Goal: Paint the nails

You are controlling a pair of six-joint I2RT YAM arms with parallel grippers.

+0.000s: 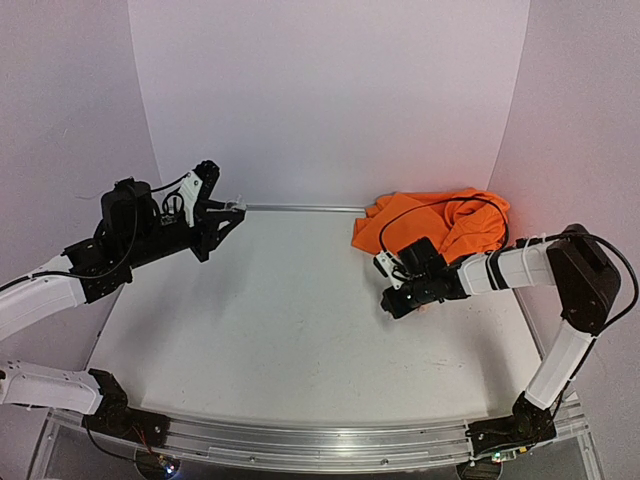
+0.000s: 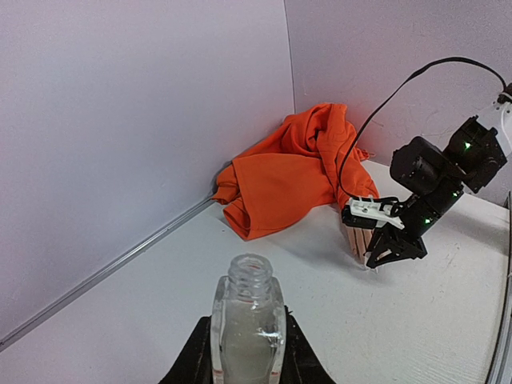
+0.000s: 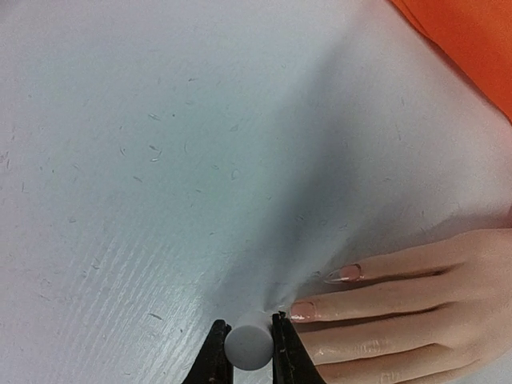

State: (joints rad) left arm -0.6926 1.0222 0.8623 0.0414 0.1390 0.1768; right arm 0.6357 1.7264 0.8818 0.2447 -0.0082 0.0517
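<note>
Bottle: small clear bottle, upright, screw neck open at the top; what is inside cannot be told.
Left gripper: left gripper clamped narrow on the bottle's lower body, raised over the left rear of the table.
Right gripper: right gripper pinching a small white round piece, seen end-on, low over the table.
Nails: nails pinkish, on the mannequin hand; one nail sits just beside the right gripper's finger.
Hand axis: fingers lie flat, long axis along the table, tips pointing left in the right wrist view, towards the white piece.
Place: right rear of the table, just in front of the crumpled orange sleeve.
</note>
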